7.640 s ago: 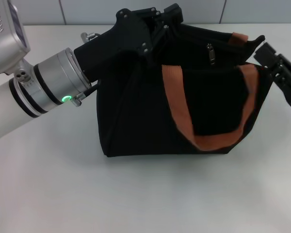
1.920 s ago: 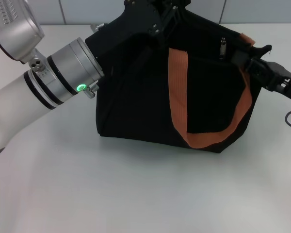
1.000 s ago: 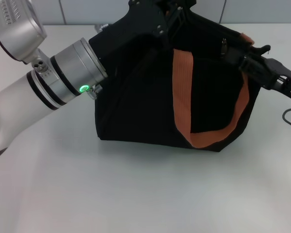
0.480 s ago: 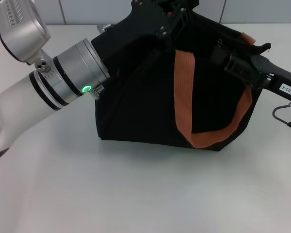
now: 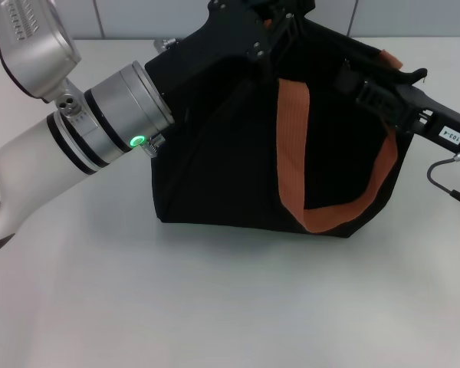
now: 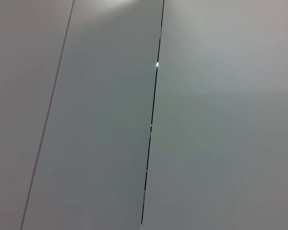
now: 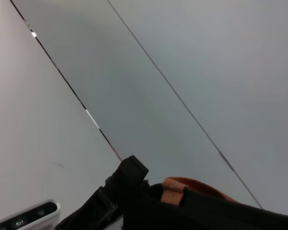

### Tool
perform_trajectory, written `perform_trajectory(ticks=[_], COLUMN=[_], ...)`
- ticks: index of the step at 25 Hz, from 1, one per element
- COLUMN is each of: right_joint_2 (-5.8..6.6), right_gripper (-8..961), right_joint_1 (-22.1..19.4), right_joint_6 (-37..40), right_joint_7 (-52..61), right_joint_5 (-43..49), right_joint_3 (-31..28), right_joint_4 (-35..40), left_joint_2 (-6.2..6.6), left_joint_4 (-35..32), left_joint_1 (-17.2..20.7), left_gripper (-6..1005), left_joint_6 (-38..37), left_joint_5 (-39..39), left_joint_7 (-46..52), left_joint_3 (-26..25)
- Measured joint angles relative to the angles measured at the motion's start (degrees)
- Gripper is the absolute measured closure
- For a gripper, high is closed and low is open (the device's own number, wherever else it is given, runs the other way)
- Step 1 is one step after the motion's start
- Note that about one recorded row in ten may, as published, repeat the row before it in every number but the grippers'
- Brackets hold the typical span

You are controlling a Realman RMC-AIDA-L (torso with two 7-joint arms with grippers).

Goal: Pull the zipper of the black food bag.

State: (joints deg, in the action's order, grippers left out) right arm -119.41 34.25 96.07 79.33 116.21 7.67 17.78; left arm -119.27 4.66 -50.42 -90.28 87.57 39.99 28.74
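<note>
Both claws, grip unreadable, meet the black food bag [image 5: 215, 153] top; orange strap [image 5: 291, 146] drapes its front.

My black food bag [image 5: 238, 153] stands upright, centre to upper right of the head view, orange-brown strap hanging down its front; its zipper is partly hidden.

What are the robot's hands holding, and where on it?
Left end effector is at the black food bag's top rim; right end effector is at its zipper line. Actual grips are hidden.
</note>
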Motion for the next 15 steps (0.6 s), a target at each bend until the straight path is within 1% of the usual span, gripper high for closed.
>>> perform_trajectory(ticks=[4, 9, 15], right_joint_2=[0.04, 0.0, 0.01], right_gripper=[619, 760, 883], right_joint_1=[0.3, 0.5, 0.1], right_joint_6=[-0.1, -1.8, -1.3], right_joint_7=[-0.1, -0.5, -0.9], right_joint_5=[0.0, 0.0, -0.1], right_joint_3=[0.4, 0.4, 0.4], right_joint_4=[-0.1, -0.6, -0.6], left_joint_2=[0.0, 0.0, 0.0], left_joint_4=[0.1, 0.4, 0.4], left_joint_1=[0.0, 0.1, 0.2], left_gripper=[977, 977, 977], left_joint_6=[0.0, -0.2, -0.1], left_joint_5=[0.0, 0.0, -0.2], left_joint_7=[0.0, -0.1, -0.1], left_joint_3=[0.0, 0.0, 0.0])
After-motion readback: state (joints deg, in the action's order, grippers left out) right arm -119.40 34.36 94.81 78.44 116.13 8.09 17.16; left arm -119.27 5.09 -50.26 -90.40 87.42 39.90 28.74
